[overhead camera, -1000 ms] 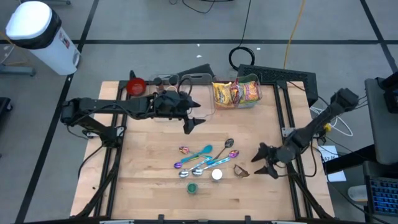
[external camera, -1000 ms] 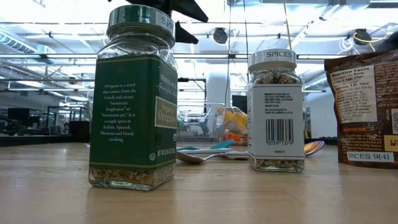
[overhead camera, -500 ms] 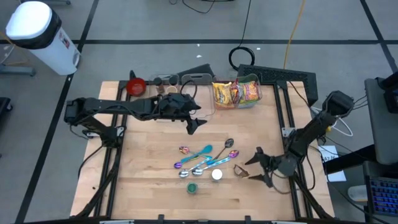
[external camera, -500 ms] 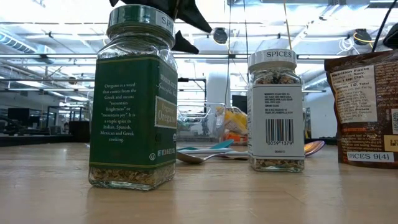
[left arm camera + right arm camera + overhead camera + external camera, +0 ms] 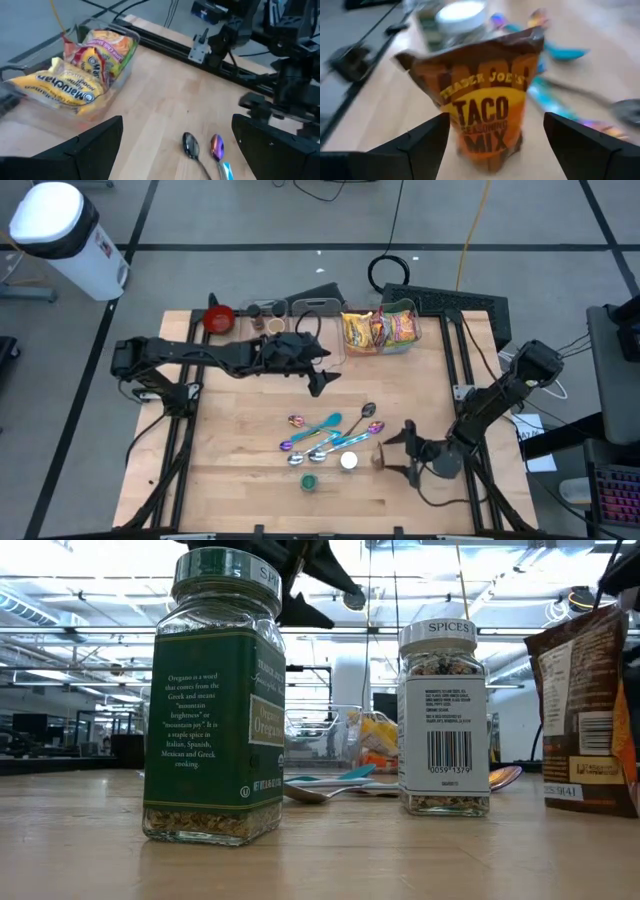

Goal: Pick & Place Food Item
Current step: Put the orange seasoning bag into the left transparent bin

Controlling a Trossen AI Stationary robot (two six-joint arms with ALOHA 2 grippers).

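The right gripper (image 5: pixel 490 150) stands wide open, its fingers either side of the taco packet (image 5: pixel 487 97) and already touching it. The packet stands upright near the table's (image 5: pixel 240 480) front right, just beside the white-capped spice jar (image 5: pixel 348 461) and the green-capped oregano jar (image 5: pixel 311 480), with the spoons (image 5: pixel 325 430) lying behind them. In the low view the packet (image 5: pixel 590 720) leans a little.

The left gripper (image 5: pixel 318 380) hangs open and empty over the table's middle back, near the clear tub (image 5: pixel 95 55) of noodle packs (image 5: pixel 55 87).

By my reading the pick has not begun: nothing is gripped, and closing, lifting and placing are all left. Where the packet goes is not shown; the tub looks likeliest.

Against half a second ago, the right gripper has come in closer to the packet, and the packet, then square to the low camera, is now turned and tilted. The left gripper has slid slightly rightward.
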